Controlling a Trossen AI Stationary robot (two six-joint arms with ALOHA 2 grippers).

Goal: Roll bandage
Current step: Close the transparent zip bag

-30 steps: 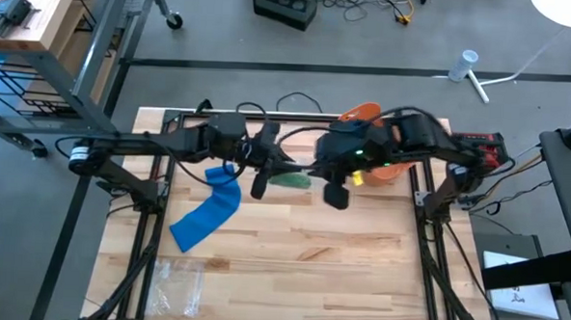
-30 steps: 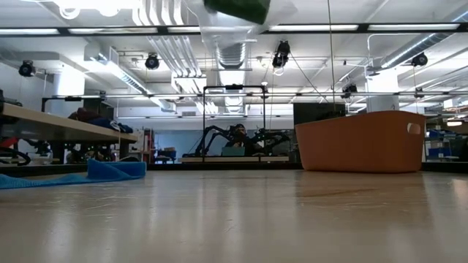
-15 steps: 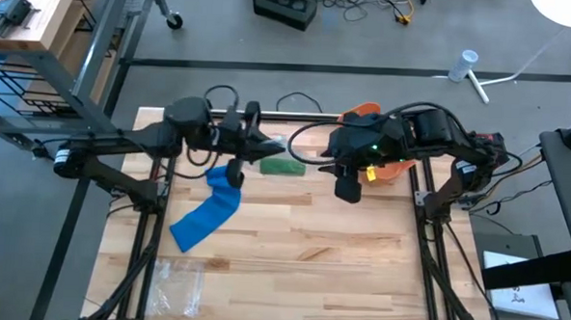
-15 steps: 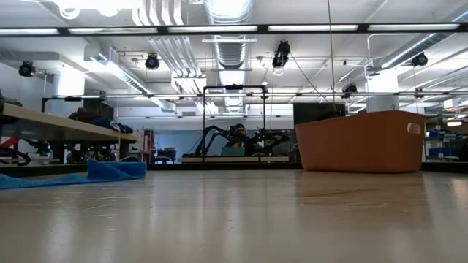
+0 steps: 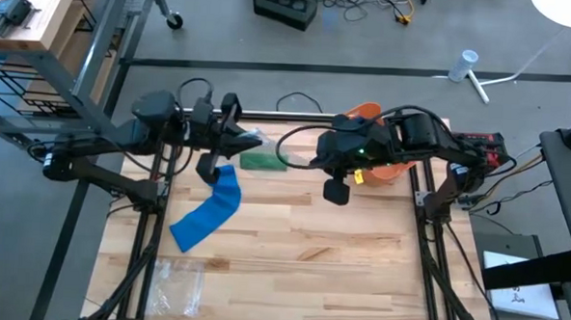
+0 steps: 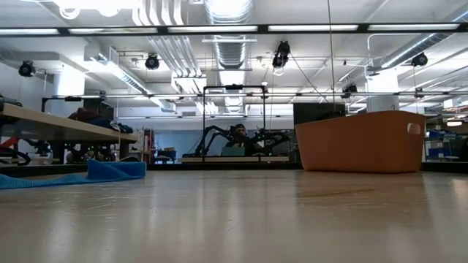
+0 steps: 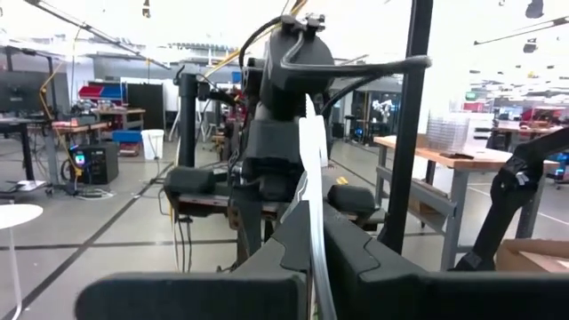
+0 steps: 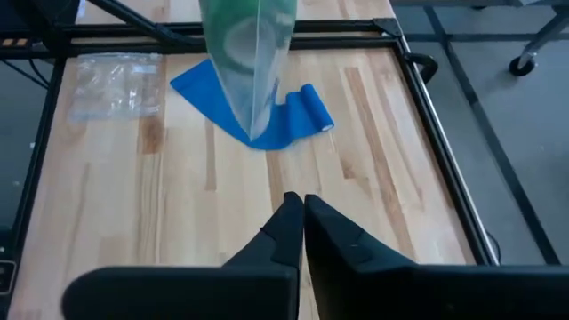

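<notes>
A blue bandage (image 5: 209, 212) lies mostly unrolled on the table's left half, its far end still in a small roll; it also shows in the right wrist view (image 8: 267, 111) and the low view (image 6: 95, 172). My left gripper (image 5: 238, 139) is above the table's far left part, shut on a clear plastic bag (image 5: 260, 155) with a green roll (image 8: 236, 36) inside. My right gripper (image 5: 334, 192) is shut and empty, above the table's middle, to the right of the bag. Neither gripper shows in the low view. My left gripper pinches the clear bag's thin edge (image 7: 313, 191) between its two fingers. The fingers come about level from the table's left. The bag hangs below them with the green roll inside, its lower tip (image 8: 256, 133) clear of the table.
An orange bin (image 5: 375, 145) stands at the table's far right, behind my right arm; it also shows in the low view (image 6: 362, 142). Several empty clear bags (image 5: 176, 283) lie at the near left corner. Bare wood lies to the near right.
My left gripper has gone toward the table's left and far edge, carrying the clear bag with the green roll away from my right gripper. The bag has gone out of the top of the low view. The blue bandage has stayed where it was.
</notes>
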